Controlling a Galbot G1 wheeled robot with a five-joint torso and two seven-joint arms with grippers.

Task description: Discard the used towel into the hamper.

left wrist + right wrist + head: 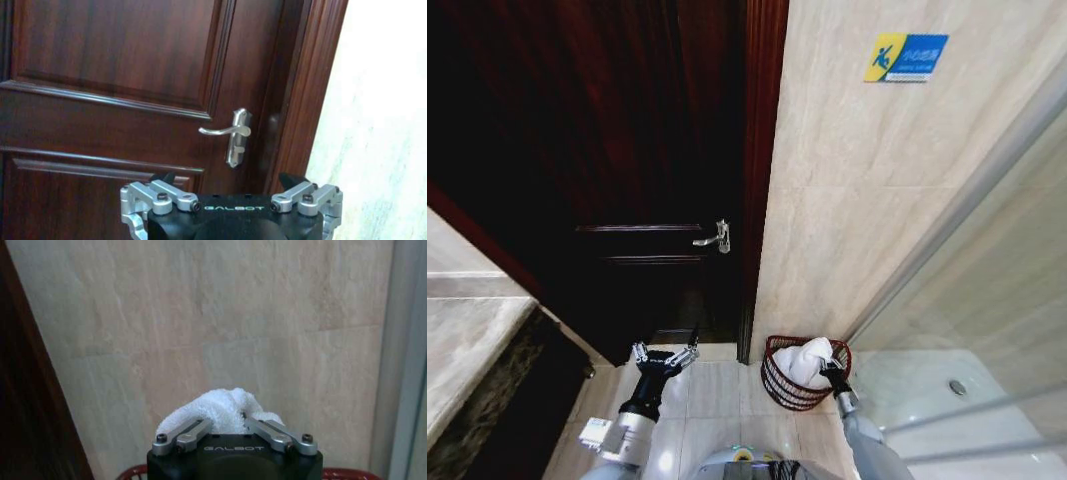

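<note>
Head view: right end effector (pixel 829 371) pinches the bunched towel (pixel 805 360), peak upward, over the hamper (pixel 779 385).

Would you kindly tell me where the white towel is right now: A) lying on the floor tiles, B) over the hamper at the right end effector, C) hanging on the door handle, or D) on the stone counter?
B: the towel bulges over the hamper, at the right end effector.

The floor (pixel 717 395) is pale glossy tile. The hamper (pixel 779 380) stands on it in the corner where the tiled wall (pixel 847 220) meets the shower glass (pixel 987 330), just beside the dark door's (pixel 627 150) frame. A white towel (pixel 805 362) sits in the hamper.
</note>
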